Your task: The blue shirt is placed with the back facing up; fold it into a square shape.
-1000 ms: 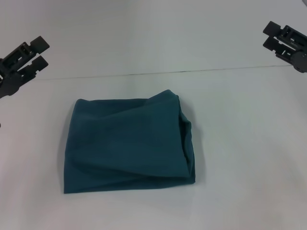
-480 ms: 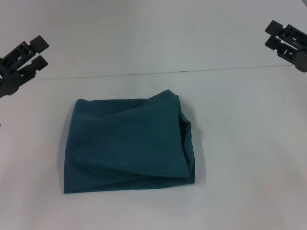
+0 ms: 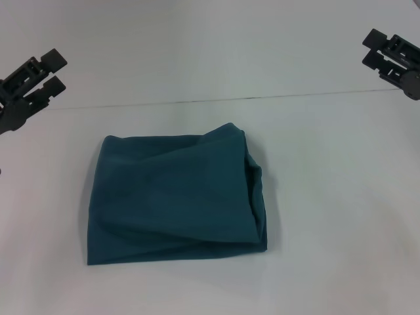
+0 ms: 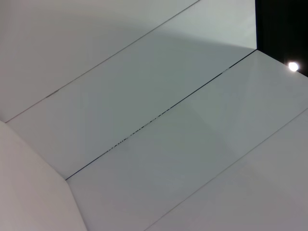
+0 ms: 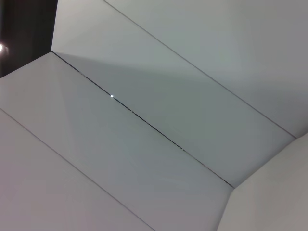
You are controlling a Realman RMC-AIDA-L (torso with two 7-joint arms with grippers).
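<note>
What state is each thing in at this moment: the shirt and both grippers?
Shirt: folded into a rough square, lying flat on the table, plain side up, untouched.
Left gripper: raised off to the left of the shirt, jaws wide open, holding nothing.
Right gripper: raised off to the right of the shirt, jaws mostly open, holding nothing.

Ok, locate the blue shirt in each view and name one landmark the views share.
Head view: the blue shirt lies folded in the centre of the white table.
Left wrist view: not in it.
Right wrist view: not in it.
Shared landmark: the thin dark seam.
</note>
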